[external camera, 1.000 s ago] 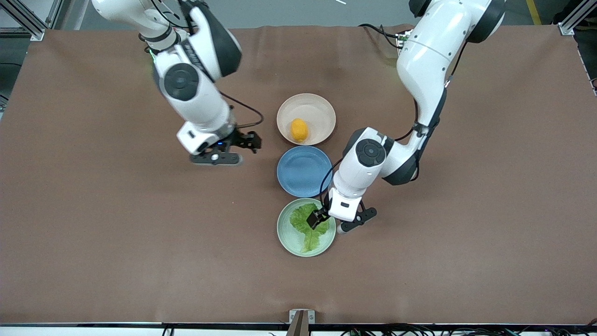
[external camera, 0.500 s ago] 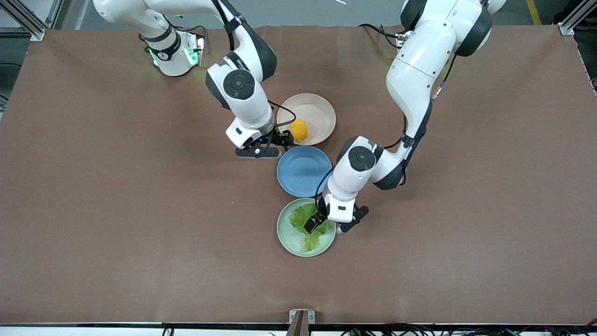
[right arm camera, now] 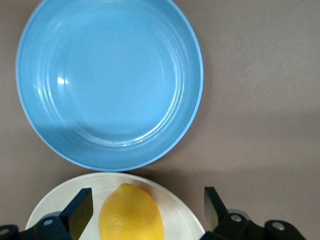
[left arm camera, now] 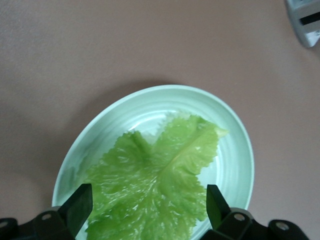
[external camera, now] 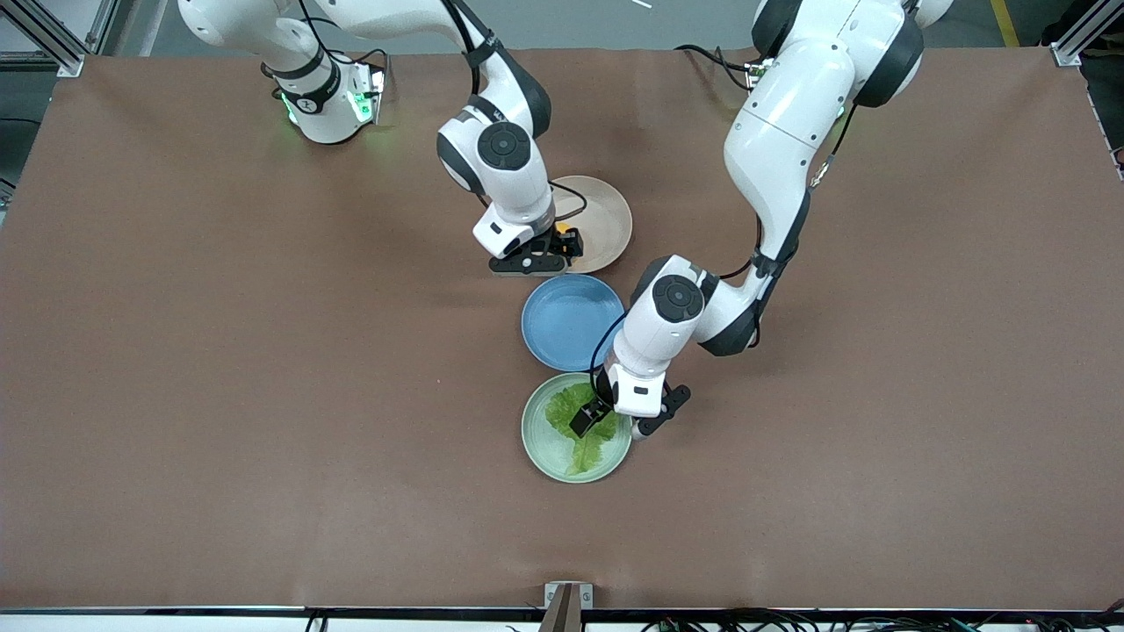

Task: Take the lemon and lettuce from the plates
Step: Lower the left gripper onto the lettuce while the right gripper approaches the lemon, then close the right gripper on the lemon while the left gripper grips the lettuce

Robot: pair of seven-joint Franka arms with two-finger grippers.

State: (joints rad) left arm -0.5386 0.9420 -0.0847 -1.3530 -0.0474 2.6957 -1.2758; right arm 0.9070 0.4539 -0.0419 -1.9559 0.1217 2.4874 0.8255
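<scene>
The lemon (right arm camera: 131,213) lies in the beige-pink plate (external camera: 606,224), almost hidden under my right gripper (external camera: 566,244) in the front view. That gripper is open, with its fingers still above the lemon (external camera: 559,231). The lettuce (external camera: 581,428) lies flat in the pale green plate (external camera: 544,443), the plate nearest the front camera. My left gripper (external camera: 590,412) is open and low over the leaf. In the left wrist view the leaf (left arm camera: 155,187) lies between the two fingers, inside the green plate (left arm camera: 235,160).
A blue plate (external camera: 566,320) sits between the two task plates, empty; it also fills the right wrist view (right arm camera: 107,80). Brown table cloth (external camera: 263,395) stretches wide toward both ends. A metal bracket (external camera: 566,601) sits at the table's front edge.
My right arm has swung a short way to over the beige-pink plate, its open fingers now above the lemon. My left gripper has sunk slightly toward the lettuce.
</scene>
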